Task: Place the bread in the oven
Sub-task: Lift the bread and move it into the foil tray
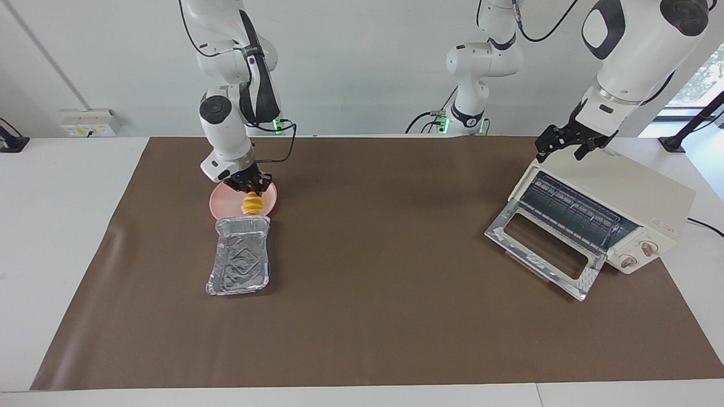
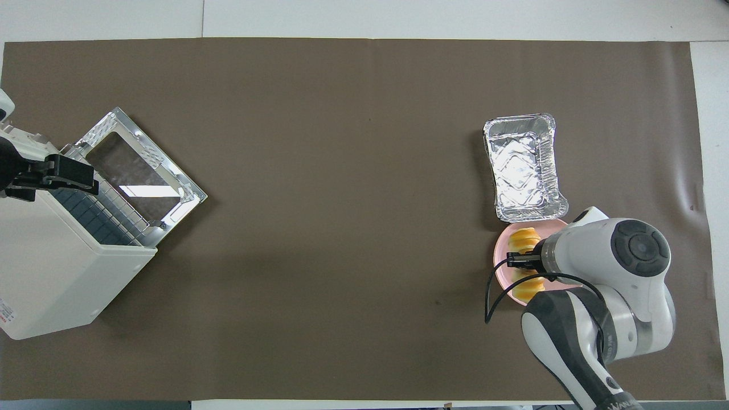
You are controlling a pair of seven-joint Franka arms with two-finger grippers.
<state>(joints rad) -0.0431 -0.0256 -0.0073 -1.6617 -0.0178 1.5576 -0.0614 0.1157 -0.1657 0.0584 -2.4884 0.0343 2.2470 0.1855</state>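
Note:
The yellow-orange bread (image 1: 253,204) lies on a round pink plate (image 1: 219,204) toward the right arm's end of the table. My right gripper (image 1: 249,185) is down over the middle of the bread, at or just above it. In the overhead view the right gripper (image 2: 521,261) covers the bread's middle and both ends of the bread (image 2: 524,239) stick out. The cream-white oven (image 1: 633,198) stands at the left arm's end with its glass door (image 1: 543,249) dropped open and the wire rack showing. My left gripper (image 1: 568,146) hangs open and empty over the oven's top front edge.
A crinkled silver foil tray (image 1: 240,257) lies empty on the brown mat, touching the plate's edge on the side farther from the robots; it also shows in the overhead view (image 2: 524,168). The oven (image 2: 51,267) sits angled at the mat's edge.

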